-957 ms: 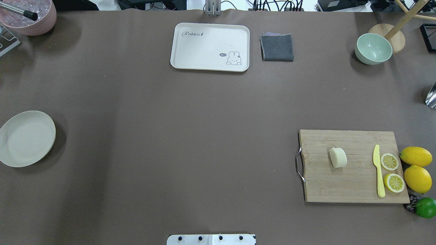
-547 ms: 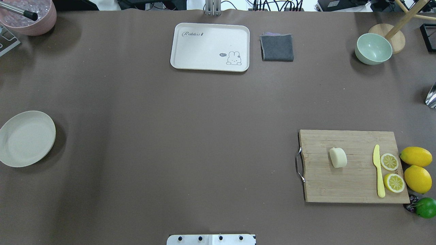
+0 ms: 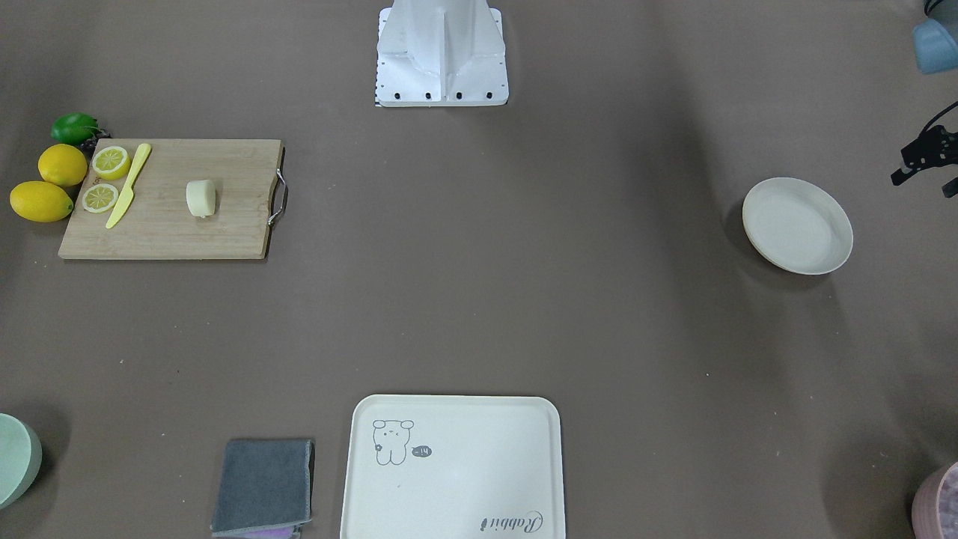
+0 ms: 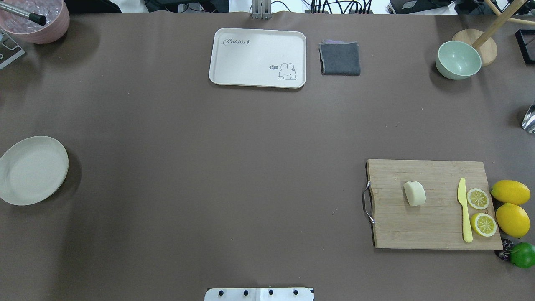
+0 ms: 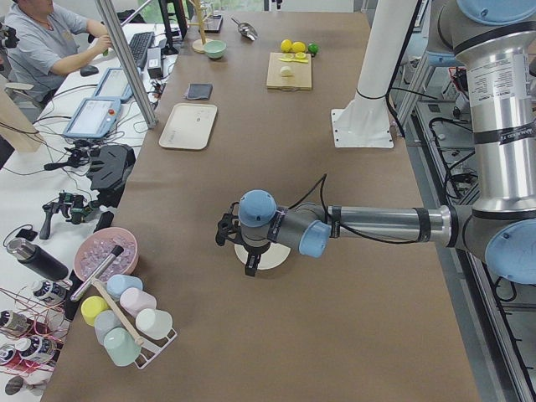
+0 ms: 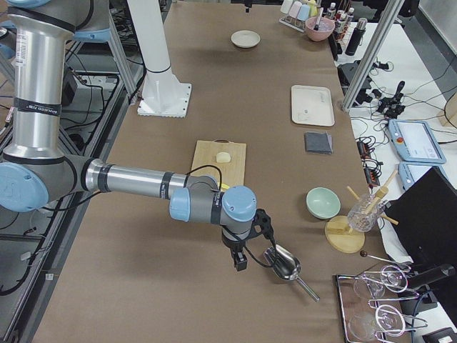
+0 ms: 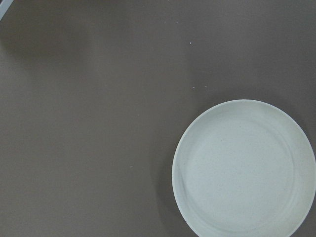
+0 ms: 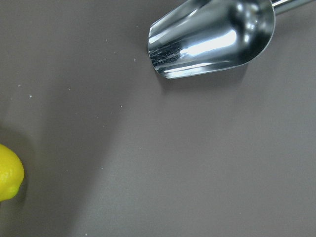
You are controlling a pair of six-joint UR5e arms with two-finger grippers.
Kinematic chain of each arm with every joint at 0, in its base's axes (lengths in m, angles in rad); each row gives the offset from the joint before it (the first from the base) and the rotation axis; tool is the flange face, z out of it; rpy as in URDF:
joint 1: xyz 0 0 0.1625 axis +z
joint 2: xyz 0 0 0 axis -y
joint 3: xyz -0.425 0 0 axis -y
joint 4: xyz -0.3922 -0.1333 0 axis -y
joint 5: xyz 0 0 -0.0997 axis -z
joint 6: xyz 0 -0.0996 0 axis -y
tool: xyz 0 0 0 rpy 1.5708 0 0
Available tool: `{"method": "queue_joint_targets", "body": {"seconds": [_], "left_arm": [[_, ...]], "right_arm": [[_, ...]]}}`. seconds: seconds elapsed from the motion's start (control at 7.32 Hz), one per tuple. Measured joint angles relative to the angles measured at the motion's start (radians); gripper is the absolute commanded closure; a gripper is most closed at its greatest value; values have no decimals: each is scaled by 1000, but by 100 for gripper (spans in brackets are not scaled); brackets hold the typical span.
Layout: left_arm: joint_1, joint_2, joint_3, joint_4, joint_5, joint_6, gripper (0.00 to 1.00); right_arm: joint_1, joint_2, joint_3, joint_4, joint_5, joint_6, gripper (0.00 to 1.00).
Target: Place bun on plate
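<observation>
1. The robot's white base plate (image 4: 259, 294) sits at the middle of the worktop's near edge.
2. The left claw (image 5: 249, 261) hangs over the plate (image 4: 33, 170) by the worktop's left edge. It is only seen clearly from the side, but it is open. Its wrist camera looks straight down on the plate, which has nothing in it.
3. The right claw (image 6: 240, 261) hangs low over the right edge, just beside a shiny metal scoop (image 8: 212, 37). It is open too.
4. A wooden cutting board (image 4: 434, 225) lies toward the near right corner, its metal handle facing the middle of the worktop.
5. The bun (image 4: 414, 193) rests on the board, left of its centre and well apart from the plate and both claws.
6. A yellow knife (image 4: 464, 213) and two lemon slices (image 4: 477, 198) lie along the board's right side.
7. Two whole lemons (image 4: 510, 192) and a lime (image 4: 522, 255) sit off the board's right edge.
8. Along the far edge are a cream tray (image 4: 257, 57) near the middle, a folded grey cloth (image 4: 340, 58) just to its right, and a green bowl (image 4: 458, 59) toward the far right corner.
9. A pink bowl (image 4: 37, 19) stands in the far left corner.
</observation>
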Motion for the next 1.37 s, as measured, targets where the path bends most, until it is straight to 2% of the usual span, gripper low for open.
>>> {"method": "queue_joint_targets", "body": {"seconds": [0.41, 0.68, 0.82, 0.96, 1.09, 1.23, 1.37], "left_arm": [[121, -33, 133, -242, 135, -234, 4], [161, -64, 200, -294, 152, -285, 8], [182, -75, 220, -303, 150, -292, 13], [197, -82, 232, -314, 147, -296, 23], [204, -85, 241, -323, 145, -298, 60], [208, -85, 249, -327, 135, -300, 71], [210, -86, 251, -329, 115, -302, 71]], "right_arm": [[-9, 0, -1, 0, 0, 0, 0], [-23, 4, -2, 1, -1, 0, 0], [-29, 7, -1, 1, -1, 0, 0], [-33, 9, 0, 1, -1, 0, 0], [-37, 11, 1, 1, 0, 0, 0], [-41, 14, 1, 1, -1, 0, 0], [-43, 15, 2, 1, -1, 0, 0]]}}
